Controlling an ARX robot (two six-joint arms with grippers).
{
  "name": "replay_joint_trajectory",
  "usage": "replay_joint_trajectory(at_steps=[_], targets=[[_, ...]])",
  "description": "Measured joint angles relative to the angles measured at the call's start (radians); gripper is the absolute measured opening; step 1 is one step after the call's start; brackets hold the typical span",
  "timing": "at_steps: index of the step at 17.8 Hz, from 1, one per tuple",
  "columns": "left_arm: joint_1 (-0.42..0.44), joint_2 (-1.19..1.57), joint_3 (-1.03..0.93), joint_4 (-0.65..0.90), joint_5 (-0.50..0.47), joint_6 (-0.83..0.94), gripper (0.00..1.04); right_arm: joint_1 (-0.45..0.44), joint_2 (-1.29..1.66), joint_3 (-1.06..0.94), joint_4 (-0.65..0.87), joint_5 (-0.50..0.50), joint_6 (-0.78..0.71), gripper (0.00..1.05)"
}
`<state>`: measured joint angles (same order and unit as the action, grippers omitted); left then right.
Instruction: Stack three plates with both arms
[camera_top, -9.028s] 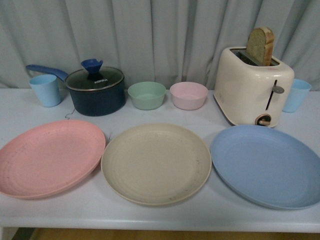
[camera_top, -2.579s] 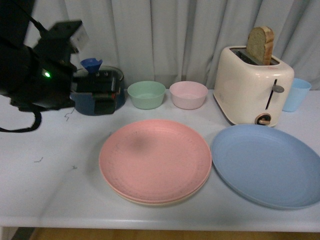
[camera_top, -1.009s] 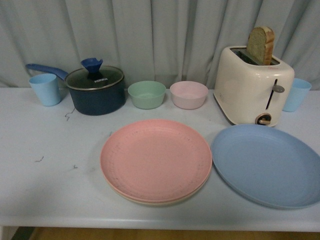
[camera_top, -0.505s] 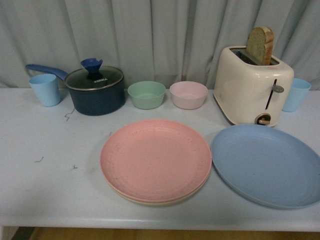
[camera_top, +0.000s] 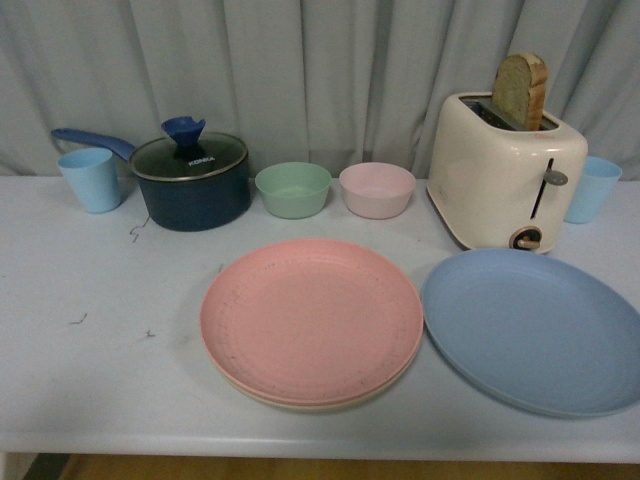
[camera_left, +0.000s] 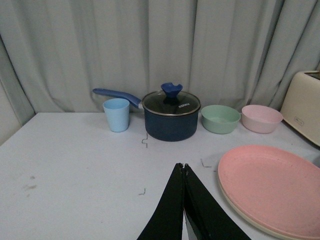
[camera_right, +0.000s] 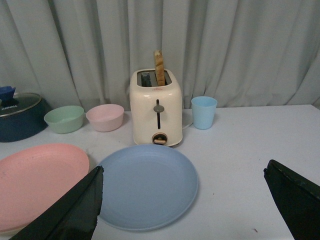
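Front view, with both wrist views. The pink plate (camera_top: 312, 320) lies at the centre of the white worktop (camera_top: 100, 370), stacked on the beige plate (camera_top: 310, 406). Only a thin cream rim of the lower plate shows along the 6 o'clock edge, so whether the two sit exactly concentric is hard to judge.

The blue plate (camera_top: 535, 330) lies flat and alone at 3 o'clock of the stack, its rim just beside the pink rim.

Back row, beyond the plates:
- At 11 o'clock, a dark blue saucepan (camera_top: 192, 185) with a glass lid, flanked by a light blue cup (camera_top: 90, 180).
- At 12 o'clock, a green bowl (camera_top: 293, 190) and a pink bowl (camera_top: 377, 190) side by side.
- At 2 o'clock, a cream toaster (camera_top: 505, 175) with a bread slice (camera_top: 520, 90) standing in one slot, and a second blue cup (camera_top: 592, 190) to its right.

Left wrist view: the left gripper (camera_left: 183, 166) hangs over bare worktop near the stack's rim, its black fingers (camera_left: 170, 210) pressed together and holding nothing.

Right wrist view: the right gripper (camera_right: 183, 172) has its fingers (camera_right: 75, 210) spread wide apart and empty, with the blue plate seen between them.
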<state>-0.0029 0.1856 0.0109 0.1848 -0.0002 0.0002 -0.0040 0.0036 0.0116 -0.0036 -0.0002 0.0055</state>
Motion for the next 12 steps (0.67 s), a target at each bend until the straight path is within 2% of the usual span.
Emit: replay_joint_trajectory(at_steps=[2,3,12], targets=[[0.0,-0.046,0.002,-0.063,-0.002,0.0,0.02,0.0,0.0,0.0,0.0,0.0,0.0,0.98],[0.0,-0.124,0.001,-0.181,0.003,0.0,0.02,0.0,0.0,0.0,0.0,0.0,0.0,0.98],[0.0,-0.179,0.001,-0.188,0.0,0.0,0.02,0.0,0.0,0.0,0.0,0.0,0.0,0.98]])
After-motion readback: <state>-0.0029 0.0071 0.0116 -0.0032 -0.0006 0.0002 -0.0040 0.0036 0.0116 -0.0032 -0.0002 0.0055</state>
